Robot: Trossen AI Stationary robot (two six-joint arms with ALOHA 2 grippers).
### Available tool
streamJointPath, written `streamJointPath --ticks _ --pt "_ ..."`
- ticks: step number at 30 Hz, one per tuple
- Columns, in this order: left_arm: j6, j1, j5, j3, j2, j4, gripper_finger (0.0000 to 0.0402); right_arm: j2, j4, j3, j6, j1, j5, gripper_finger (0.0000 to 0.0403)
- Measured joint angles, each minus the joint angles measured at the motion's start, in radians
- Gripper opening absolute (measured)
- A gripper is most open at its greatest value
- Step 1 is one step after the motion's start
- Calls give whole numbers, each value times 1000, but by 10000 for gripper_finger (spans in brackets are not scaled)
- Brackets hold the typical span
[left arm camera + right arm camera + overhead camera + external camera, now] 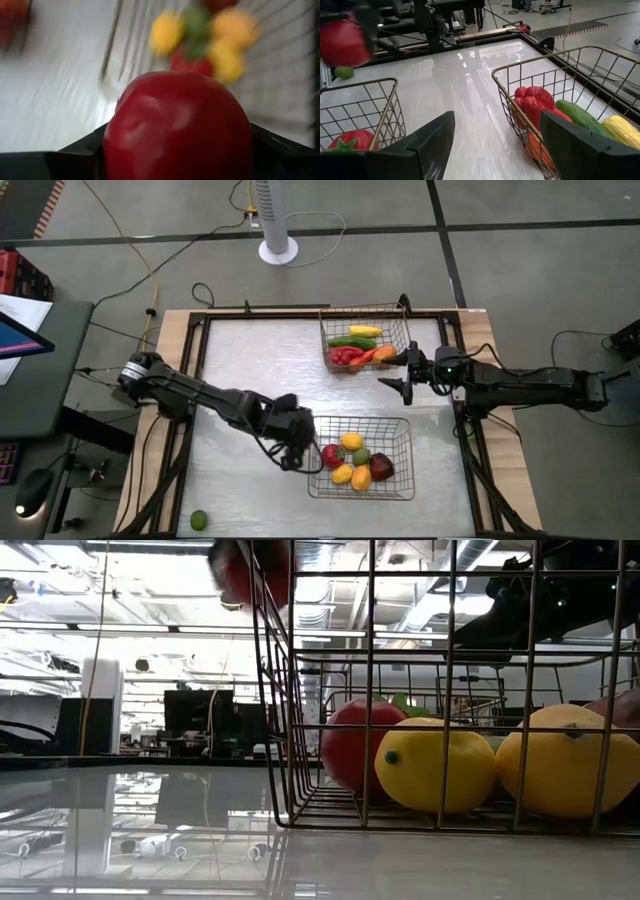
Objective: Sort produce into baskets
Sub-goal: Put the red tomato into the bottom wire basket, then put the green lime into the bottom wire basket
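Note:
A round red piece of produce (177, 125) sits between the fingers of my left gripper (297, 450), raised above the table just left of the near basket (402, 480). The right wrist view shows it in the air (342, 42), and the low view shows it high by the basket's wall (245, 570). That basket holds red, yellow, green, orange and maroon pieces (355, 460). The far basket (328, 330) holds a yellow, a green, a red and an orange piece. My right gripper (398, 372) waits open beside the far basket. My left gripper pinches the red piece by its two opposite sides (112, 145), one dark finger (80, 152) on each side. The fingers slant down from the table's left. The piece is lifted clear of the table.
A green lime (198, 520) lies alone near the table's near left corner. A wide bare stretch of white tabletop (250, 360) lies left of the baskets. A raised frame (190, 370) edges the table.

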State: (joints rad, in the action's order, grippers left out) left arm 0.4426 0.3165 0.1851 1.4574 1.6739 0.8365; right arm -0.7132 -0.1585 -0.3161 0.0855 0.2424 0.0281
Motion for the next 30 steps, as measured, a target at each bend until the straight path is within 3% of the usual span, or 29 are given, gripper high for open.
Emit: streamJointPath --ticks 3,7,18,23,26,30 --pt "-53 -15 -30 3 15 -201 265 0 3 0 0 0 0 315" --pt "-95 -16 -72 2 46 -337 270 0 11 0 -3 -1 1 315" --pt "-101 -31 -102 1 79 -375 366 0 13 0 -8 -6 1 315" --pt "29 10 -124 24 68 -135 367 1 15 0 -10 -6 1 315" --pt "164 94 -106 24 69 63 353 1 16 0 -16 -6 1 315" --pt "395 234 -70 24 68 194 329 1 13 0 -21 -6 1 315"
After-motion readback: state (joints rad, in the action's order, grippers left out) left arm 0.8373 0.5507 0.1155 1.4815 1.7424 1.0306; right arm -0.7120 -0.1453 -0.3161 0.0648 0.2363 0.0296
